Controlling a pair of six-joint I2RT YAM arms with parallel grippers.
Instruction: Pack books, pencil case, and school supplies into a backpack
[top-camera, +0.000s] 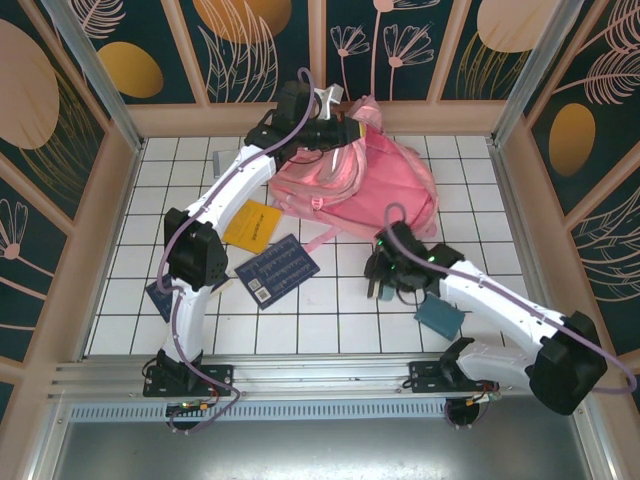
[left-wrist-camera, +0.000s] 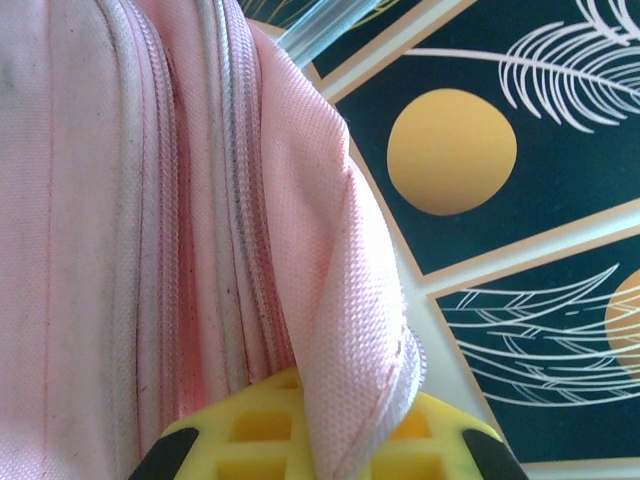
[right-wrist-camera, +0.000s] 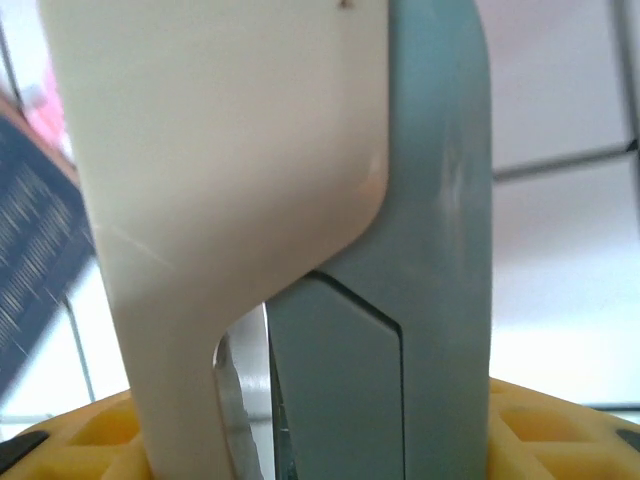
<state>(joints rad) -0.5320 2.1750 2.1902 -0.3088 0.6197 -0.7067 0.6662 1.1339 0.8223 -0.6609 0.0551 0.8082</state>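
Stapler between right jaws, long axis straight out from them

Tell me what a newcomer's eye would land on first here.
The big pink backpack at the far middle of the tiled table, with the left hand pinching a fold of its fabric by the zipper. Nearer, the right hand grips a tan-and-teal stapler, with a yellow book and a navy book lying to its left.

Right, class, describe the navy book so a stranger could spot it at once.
Find the big pink backpack at the back of the tiled table. Two flat books lie before its left side. The navy book is the nearer one, covered in rows of pale writing, unlike the yellow book.
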